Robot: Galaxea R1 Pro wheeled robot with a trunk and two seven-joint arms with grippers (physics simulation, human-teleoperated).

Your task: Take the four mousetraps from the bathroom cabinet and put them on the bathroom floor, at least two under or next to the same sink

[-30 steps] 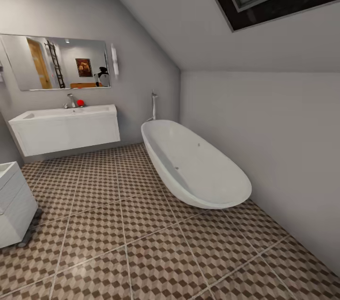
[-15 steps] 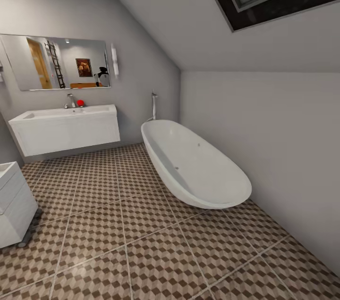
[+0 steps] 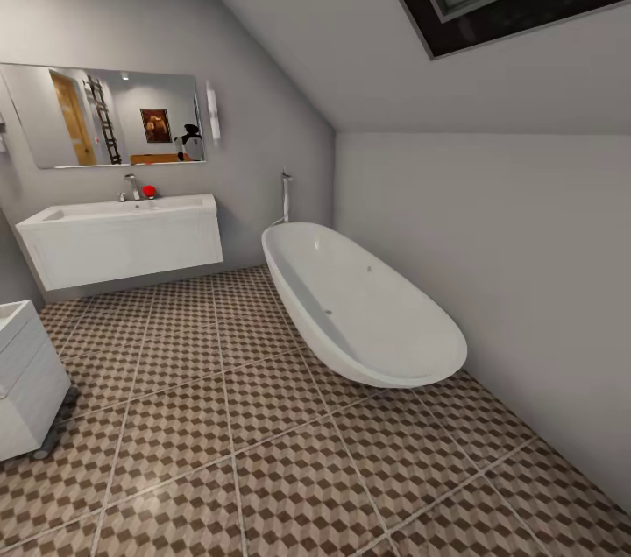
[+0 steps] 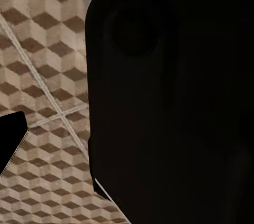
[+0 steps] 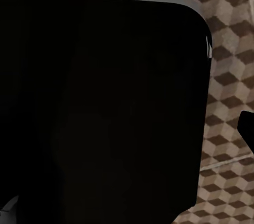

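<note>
Nothing moved since a second ago: head view unchanged, robot parked. Bathroom sink (image 3: 123, 242) on far wall under mirror (image 3: 109, 115), red item (image 3: 150, 190) by faucet. Bathtub (image 3: 364, 307) to its right. Bathroom floor (image 3: 263, 461) patterned tile, bare here; white boxy unit (image 3: 26, 382) at left edge. Mousetraps, cabinet not seen from here. Wrist views: dark robot body over tiles, gripper state cannot tell, either arm. Judgement: still search stage; next, turn base, find orange-brown cabinet.

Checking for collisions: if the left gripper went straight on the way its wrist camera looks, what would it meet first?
Probably the bathroom floor, the patterned tiles beyond a large dark body close to the lens; depth is unclear.
</note>
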